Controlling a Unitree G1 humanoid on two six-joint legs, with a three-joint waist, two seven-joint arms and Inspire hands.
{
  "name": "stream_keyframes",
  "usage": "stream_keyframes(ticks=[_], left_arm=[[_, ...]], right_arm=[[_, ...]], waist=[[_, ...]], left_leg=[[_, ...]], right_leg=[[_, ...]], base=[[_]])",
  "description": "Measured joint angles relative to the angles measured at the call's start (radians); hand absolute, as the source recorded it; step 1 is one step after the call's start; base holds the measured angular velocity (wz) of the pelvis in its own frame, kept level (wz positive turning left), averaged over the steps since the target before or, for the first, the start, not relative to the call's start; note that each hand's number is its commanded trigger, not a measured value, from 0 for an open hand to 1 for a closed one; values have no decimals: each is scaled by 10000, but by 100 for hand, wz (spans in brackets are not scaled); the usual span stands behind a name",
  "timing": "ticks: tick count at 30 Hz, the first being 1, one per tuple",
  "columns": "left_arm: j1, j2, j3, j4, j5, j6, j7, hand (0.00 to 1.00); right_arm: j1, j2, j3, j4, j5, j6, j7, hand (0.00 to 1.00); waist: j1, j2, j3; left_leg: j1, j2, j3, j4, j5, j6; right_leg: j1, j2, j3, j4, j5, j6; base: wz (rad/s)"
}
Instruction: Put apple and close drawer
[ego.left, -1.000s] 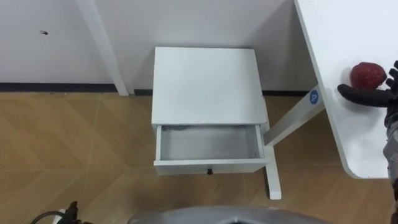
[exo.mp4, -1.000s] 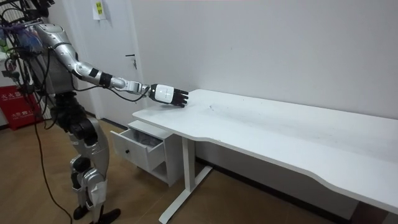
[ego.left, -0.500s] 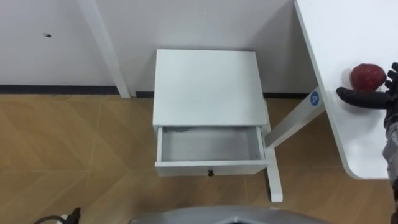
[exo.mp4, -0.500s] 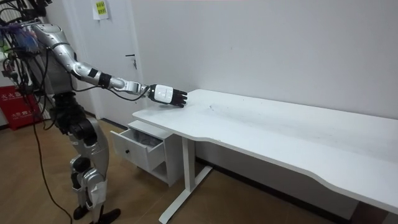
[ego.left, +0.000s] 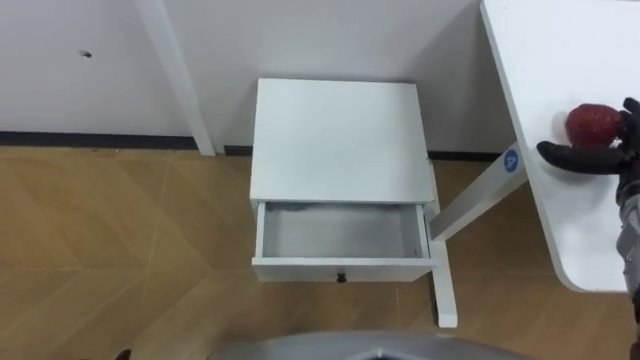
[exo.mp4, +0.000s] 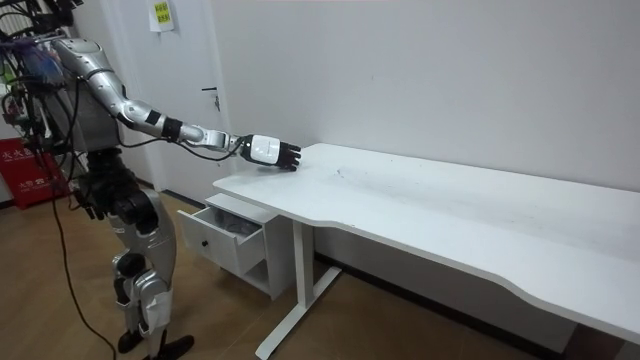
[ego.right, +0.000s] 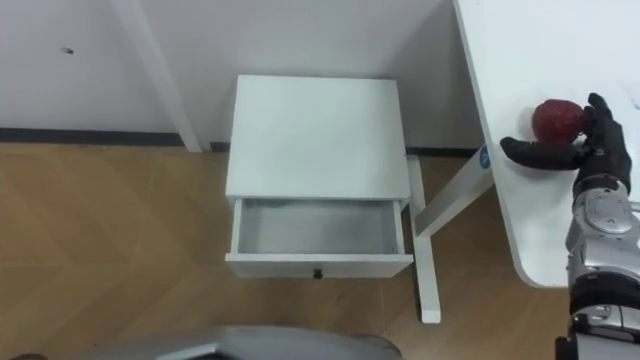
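Observation:
A dark red apple (ego.right: 556, 118) lies on the white table (ego.right: 520, 60) near its left edge. My right hand (ego.right: 602, 143) is cupped around it: the thumb lies straight along the apple's near side and the fingers stand against its right side, open rather than closed on it. In the room view the same hand (exo.mp4: 272, 152) reaches out over the table's corner from my outstretched arm. Below and to the left stands a small white cabinet (ego.left: 337, 140) with its drawer (ego.left: 340, 268) pulled out and nothing inside.
The table's slanted white leg (ego.left: 482, 192) and its foot (ego.left: 443, 290) stand right beside the drawer's right side. A white post (ego.left: 180, 80) runs up the wall left of the cabinet. Wooden floor (ego.left: 120, 250) lies open to the left.
The whole picture has drifted slightly, so the camera moved. My right hand stays at the apple but its fingers have moved in against the apple's right side, and the drawer stays pulled out.

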Motion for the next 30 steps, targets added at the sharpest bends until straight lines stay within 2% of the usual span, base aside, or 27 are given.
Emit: stream_keyframes(ticks=[11, 25, 30], left_arm=[[44, -3, 0, 18, 141, 9, 56, 0], [-3, -4, -22, 1, 200, 10, 97, 0], [-108, -4, -317, 3, 194, 10, 18, 0]], right_arm=[[-1, -118, 24, -39, -8, -120, -336, 100], [-16, -116, 241, -94, -307, -118, -263, 100], [-11, -111, 959, -796, -1361, -121, -485, 100]], waist=[[131, 61, 11], [338, -18, 40], [352, 33, 60]], left_leg=[[1, -1, -86, 6, 14, -23], [28, -42, -319, 22, 34, -25], [-37, -29, -317, 99, 36, -26]], right_leg=[[51, 0, -114, -27, -1, 0], [108, -35, -321, -48, -1, 1], [57, -67, -349, -34, -1, 1]], base=[[3], [4], [0]])
